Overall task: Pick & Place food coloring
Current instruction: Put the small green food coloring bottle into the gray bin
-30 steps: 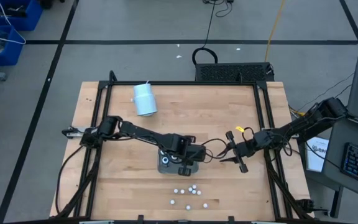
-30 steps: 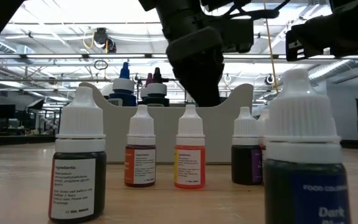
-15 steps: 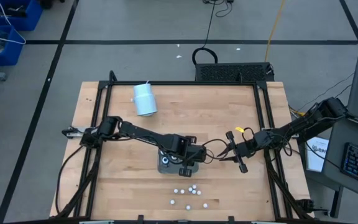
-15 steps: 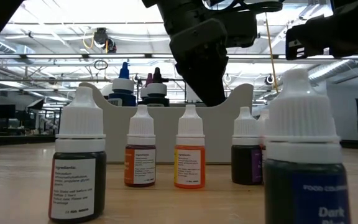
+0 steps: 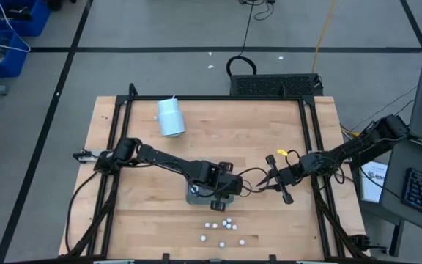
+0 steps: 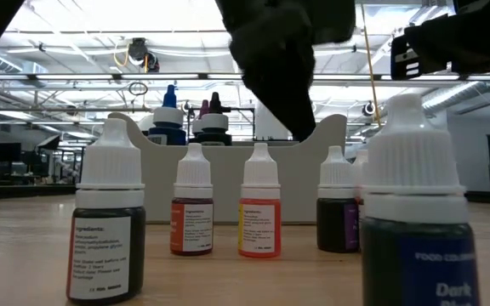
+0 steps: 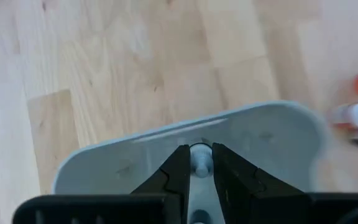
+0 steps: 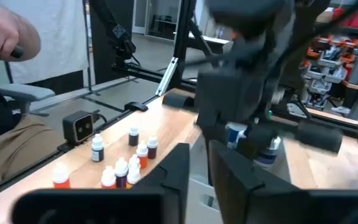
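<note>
Hovering over the grey tray (image 5: 196, 195), your left gripper (image 7: 196, 167) grips a white-capped food coloring bottle (image 7: 199, 159) between its fingers. Your right gripper (image 8: 196, 163) waits just beside that tray with jaws nearly together, holding nothing. Loose small bottles (image 5: 223, 229) stand near the left gripper, on the table's front part.

The wooden worktop (image 5: 255, 139) carries a light blue cylinder (image 5: 171, 117) lying near the back, a grey tray (image 5: 196, 195), and perhaps ten small bottles (image 5: 222, 229) in front.
</note>
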`<state>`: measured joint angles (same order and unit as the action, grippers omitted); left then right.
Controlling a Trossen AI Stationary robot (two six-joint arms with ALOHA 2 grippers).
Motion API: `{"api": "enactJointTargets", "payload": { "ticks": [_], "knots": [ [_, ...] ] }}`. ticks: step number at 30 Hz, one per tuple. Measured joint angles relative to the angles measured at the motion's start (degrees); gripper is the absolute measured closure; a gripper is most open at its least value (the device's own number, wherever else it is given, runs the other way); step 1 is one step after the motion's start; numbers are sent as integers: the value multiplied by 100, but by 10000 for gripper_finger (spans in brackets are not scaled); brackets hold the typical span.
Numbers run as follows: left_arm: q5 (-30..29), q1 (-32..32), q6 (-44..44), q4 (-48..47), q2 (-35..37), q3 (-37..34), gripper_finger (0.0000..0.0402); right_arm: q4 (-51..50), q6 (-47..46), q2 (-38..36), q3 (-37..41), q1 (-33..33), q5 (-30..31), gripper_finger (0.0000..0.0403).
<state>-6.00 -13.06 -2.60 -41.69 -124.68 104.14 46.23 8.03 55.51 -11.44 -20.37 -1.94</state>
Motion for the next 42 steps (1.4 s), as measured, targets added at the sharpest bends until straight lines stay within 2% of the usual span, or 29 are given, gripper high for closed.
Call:
{"api": "enactJointTargets", "payload": {
  "ticks": [6,10,14,23,29,36,39,42],
  "knots": [
    [7,-119,37,227,256,2,339,34,21,0,-2,-1,-111,264],
    [4,-167,93,284,315,2,339,78,28,0,0,0,-113,242],
    [120,-204,424,273,434,0,339,75,52,0,0,-1,-113,255],
    [110,-277,824,444,576,2,339,277,19,0,0,-1,-115,347],
    [41,-269,941,470,568,1,339,281,3,0,-2,-6,-127,379],
    [126,-314,1048,495,568,0,330,254,2,0,-2,-6,-126,371],
    [314,-314,812,454,568,0,295,180,-26,0,-1,-6,-129,353],
    [381,-310,818,435,565,0,240,130,-26,0,0,-6,-131,328]
  ]
}}
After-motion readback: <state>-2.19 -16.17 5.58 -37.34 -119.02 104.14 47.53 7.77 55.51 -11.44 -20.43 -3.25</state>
